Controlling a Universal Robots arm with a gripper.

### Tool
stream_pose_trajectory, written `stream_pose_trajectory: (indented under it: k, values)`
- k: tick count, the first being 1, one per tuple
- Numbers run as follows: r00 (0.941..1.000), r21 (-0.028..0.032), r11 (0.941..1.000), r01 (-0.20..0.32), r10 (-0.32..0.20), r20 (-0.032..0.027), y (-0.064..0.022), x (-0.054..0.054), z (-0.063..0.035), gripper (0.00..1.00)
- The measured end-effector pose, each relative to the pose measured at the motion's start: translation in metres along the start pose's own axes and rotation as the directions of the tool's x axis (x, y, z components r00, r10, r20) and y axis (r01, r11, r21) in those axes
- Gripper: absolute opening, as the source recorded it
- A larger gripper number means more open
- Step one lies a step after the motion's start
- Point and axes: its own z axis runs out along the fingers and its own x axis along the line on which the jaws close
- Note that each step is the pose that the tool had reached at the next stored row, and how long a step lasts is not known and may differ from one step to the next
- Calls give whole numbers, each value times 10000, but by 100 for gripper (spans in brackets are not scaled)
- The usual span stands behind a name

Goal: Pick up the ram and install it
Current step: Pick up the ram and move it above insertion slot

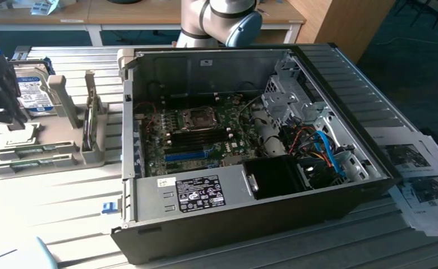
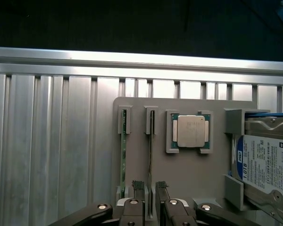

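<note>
In the exterior view, I see the arm [image 1: 219, 19] rising from its base behind the open computer case [image 1: 339, 73]. It reaches across to the exterior view's left, where the gripper [image 1: 0, 109] hangs as a dark shape over the grey fixture tray [image 1: 50, 131]. From here I cannot make out its fingers. The ram [image 1: 43, 148] lies in a slot of that tray, with a second stick [image 1: 39, 162] in the slot just beside it. A hard drive [image 1: 32, 92] with a blue label stands at the tray's far end. Inside the case, the motherboard [image 1: 203, 134] lies flat with its blue slot [image 1: 185, 155] bare. Printed papers [image 1: 420, 185] lie on the slatted table [image 1: 77, 190] to the exterior view's right of the case.

In the wrist view, I am looking straight down on the tray [image 2: 198, 179]. The gripper [image 2: 150, 184] is spread, one finger [image 2: 137, 187] on each side of the ram [image 2: 151, 155], which sits edge-on in its slot. The gap between the fingers is wider than the stick, and I see no grip on it. The second stick [image 2: 123, 160] lies in the neighbouring slot, outside the fingers. A processor [image 2: 188, 132] rests in its square pocket between the ram and the hard drive [image 2: 266, 167], which sits in its bracket.
</note>
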Motion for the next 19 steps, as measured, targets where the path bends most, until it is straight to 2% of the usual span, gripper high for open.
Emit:
stream_pose_trajectory:
  k: [19]
  values:
    - [10000,0,10000,0,0,0,-4,7,140,24]
